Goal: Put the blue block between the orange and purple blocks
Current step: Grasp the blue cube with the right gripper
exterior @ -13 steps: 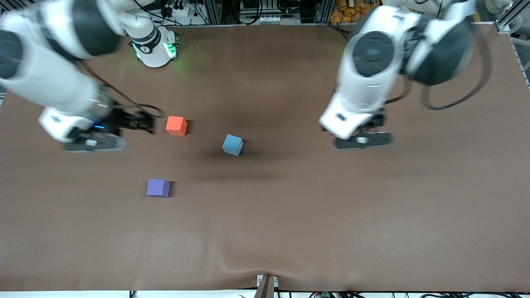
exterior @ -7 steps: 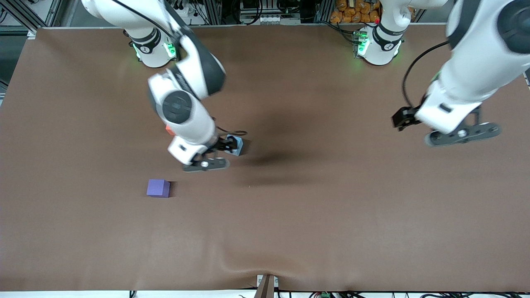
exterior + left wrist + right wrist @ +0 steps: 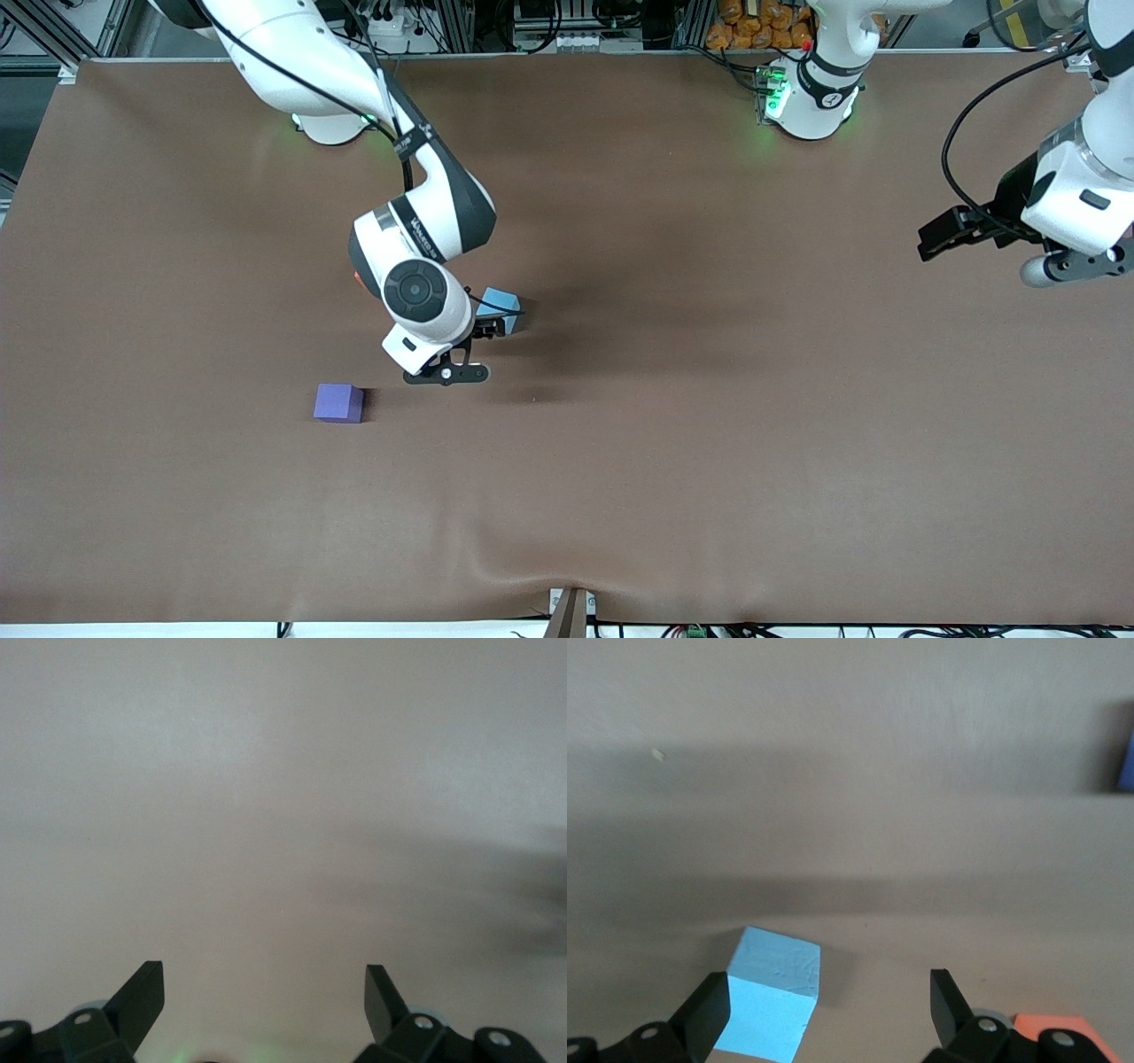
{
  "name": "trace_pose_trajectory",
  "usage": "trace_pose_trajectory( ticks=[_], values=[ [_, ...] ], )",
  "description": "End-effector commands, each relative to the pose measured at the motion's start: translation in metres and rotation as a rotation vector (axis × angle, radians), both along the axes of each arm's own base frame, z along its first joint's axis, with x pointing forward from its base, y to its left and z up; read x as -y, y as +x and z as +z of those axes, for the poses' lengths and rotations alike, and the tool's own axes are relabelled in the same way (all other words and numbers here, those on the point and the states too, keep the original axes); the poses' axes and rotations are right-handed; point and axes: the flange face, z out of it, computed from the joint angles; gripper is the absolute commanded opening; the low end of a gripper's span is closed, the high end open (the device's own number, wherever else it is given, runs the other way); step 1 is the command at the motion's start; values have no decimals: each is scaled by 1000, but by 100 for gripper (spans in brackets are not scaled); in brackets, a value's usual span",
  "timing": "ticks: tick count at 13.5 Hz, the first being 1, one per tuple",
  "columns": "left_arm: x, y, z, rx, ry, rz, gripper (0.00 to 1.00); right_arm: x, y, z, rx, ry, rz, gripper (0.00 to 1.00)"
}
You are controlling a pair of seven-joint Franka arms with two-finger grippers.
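The right end effector, jaws open, has descended beside the blue block for grasping, while the open left end effector has retreated.

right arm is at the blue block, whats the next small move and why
Probably shift the right hand sideways to centre it on the blue block, then lower and close. Its fingers are open, and the block sits by one finger instead of midway between them, still on the table. The left hand waits open at its end.
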Motion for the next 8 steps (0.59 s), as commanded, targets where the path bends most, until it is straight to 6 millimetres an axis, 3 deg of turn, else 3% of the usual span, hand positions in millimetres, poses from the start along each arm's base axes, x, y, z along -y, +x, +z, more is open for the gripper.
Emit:
trace_pose_trajectory(
  ticks=[1, 4, 8],
  values=[
    [6, -27, 5, 15, -6, -9, 100, 0, -15, -12, -65, 24, -82, 100],
    [3, -24, 6, 19, -8, -3, 100, -12, -28, -13, -82, 10, -149, 100],
    [8, -23, 2, 13, 0, -13, 100, -45, -62, -11, -78, 9, -100, 100]
  ],
)
